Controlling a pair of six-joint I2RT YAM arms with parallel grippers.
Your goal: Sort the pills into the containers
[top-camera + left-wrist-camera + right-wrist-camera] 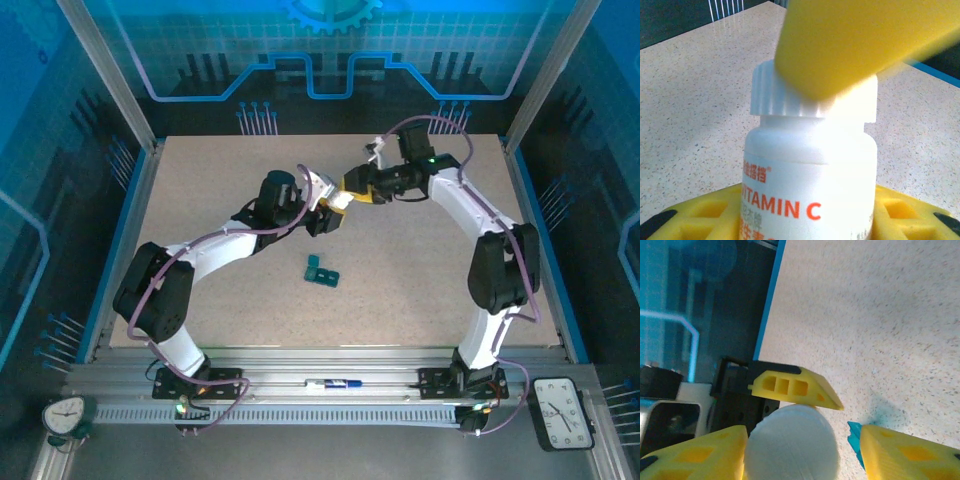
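Overhead, the speckled table (420,290) has both arms meeting just past its middle. The left gripper (328,213) pinches the white vitamin C bottle (810,190) by its body. The right gripper (352,188) stands spread around the ribbed white cap (792,445), one yellow finger just beside it and the other apart. The dark teal pill box (322,270) lies on the table at six o'clock from the bottle, clear of both grippers.

High rear overview; both wrist views tight on bottle cap (765,92).
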